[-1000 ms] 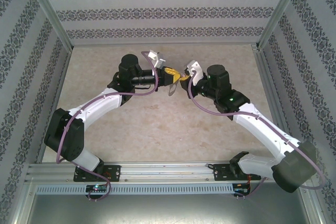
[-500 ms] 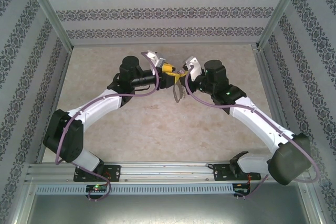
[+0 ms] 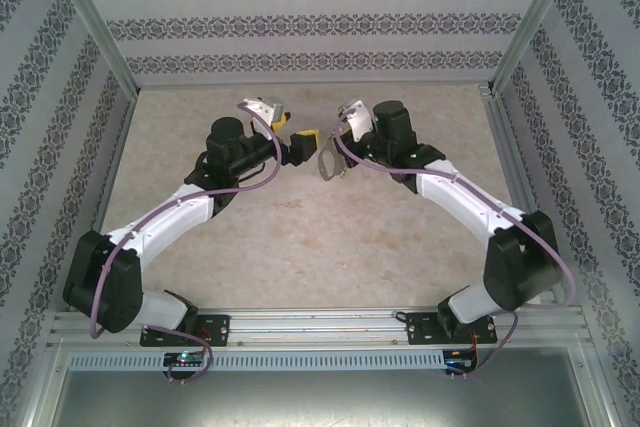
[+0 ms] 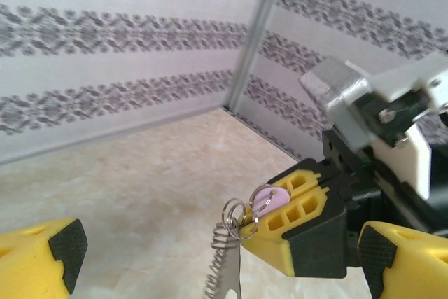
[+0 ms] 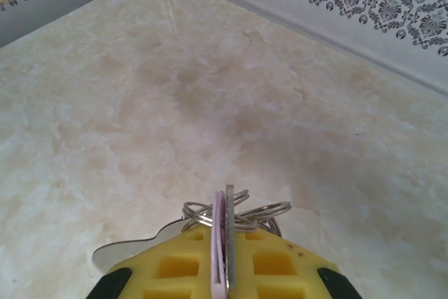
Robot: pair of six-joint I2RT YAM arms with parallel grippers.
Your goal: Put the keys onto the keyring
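White arm links [image 3: 170,215], black joints [image 3: 228,137], purple cables [image 3: 465,190], yellow-and-black tool fingers [image 4: 294,222]

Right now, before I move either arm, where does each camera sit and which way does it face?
Top external: above and behind the bases, looking down on the table; both arms, left gripper and right gripper show.
Left wrist: faces the right gripper and back corner; own fingertips at the bottom corners.
Right wrist: looks down past own fingers at the table.
Shared: both wrist views show the purple key.

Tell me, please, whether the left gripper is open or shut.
Open: the left gripper has its yellow fingers spread wide apart.
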